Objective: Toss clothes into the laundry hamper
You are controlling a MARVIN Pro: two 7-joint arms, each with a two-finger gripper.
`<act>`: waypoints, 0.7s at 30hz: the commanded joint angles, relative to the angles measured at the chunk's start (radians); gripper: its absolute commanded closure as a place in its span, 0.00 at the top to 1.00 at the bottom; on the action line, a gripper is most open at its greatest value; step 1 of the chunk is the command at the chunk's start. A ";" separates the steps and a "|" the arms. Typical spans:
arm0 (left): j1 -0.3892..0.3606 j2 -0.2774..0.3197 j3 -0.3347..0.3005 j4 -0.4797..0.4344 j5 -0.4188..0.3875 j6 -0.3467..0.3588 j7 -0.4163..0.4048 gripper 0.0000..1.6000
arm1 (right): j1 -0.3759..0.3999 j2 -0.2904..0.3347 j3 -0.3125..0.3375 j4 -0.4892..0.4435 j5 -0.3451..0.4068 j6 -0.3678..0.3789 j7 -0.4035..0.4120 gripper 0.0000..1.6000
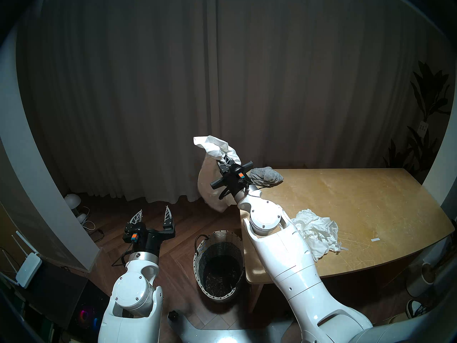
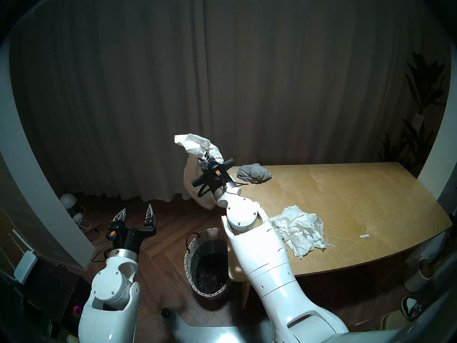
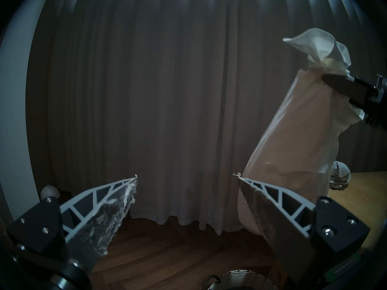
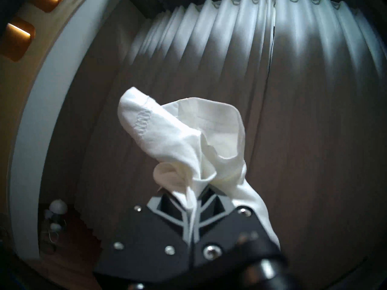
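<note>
My right gripper [image 1: 225, 159] is raised off the table's far left corner and shut on a white garment [image 1: 212, 147]. The cloth bunches above the fingers and hangs below them beyond the table edge. In the right wrist view the white garment [image 4: 184, 141] is pinched between closed fingers [image 4: 206, 208]. A second crumpled white garment [image 1: 316, 232] lies on the table beside my right forearm. A grey knit garment [image 1: 265, 176] rests at the table's far left. The wicker laundry hamper [image 1: 218, 263] stands on the floor against the table's left end, nothing visible inside. My left gripper [image 1: 154, 215] hovers open and empty left of the hamper.
The wooden table [image 1: 371, 211] fills the right side. Curtains [image 1: 173, 100] hang behind. Lamps and cables [image 1: 76, 211] lie on the floor at the far left, a router [image 1: 27, 268] at the left edge. A white pot [image 1: 420, 278] and a shoe [image 1: 416, 309] sit under the table's right end.
</note>
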 commanded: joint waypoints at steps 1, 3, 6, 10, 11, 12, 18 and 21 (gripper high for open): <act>0.015 0.002 -0.010 -0.032 0.000 -0.016 0.001 1.00 | -0.042 0.008 -0.071 -0.103 0.096 -0.021 0.002 0.00; 0.030 0.002 -0.025 -0.035 0.008 -0.018 0.012 1.00 | -0.093 0.029 -0.071 -0.138 0.111 0.006 -0.012 0.00; 0.046 0.003 -0.055 -0.039 0.011 -0.024 0.028 1.00 | -0.140 0.044 -0.054 -0.168 0.111 0.065 -0.038 0.00; 0.066 0.009 -0.110 -0.046 0.008 -0.032 0.051 1.00 | -0.194 0.067 -0.053 -0.173 0.106 0.144 -0.075 0.00; 0.071 0.009 -0.122 -0.047 0.006 -0.033 0.054 1.00 | -0.209 0.074 -0.059 -0.174 0.104 0.162 -0.085 0.00; 0.076 0.010 -0.130 -0.049 0.004 -0.035 0.055 1.00 | -0.212 0.077 -0.066 -0.170 0.102 0.177 -0.094 0.00; 0.091 0.003 -0.156 -0.041 -0.012 -0.040 0.059 1.00 | -0.200 0.101 -0.183 -0.128 0.113 0.270 -0.164 0.00; 0.087 -0.001 -0.155 -0.029 -0.017 -0.038 0.065 1.00 | -0.173 0.109 -0.241 -0.080 0.104 0.263 -0.108 0.00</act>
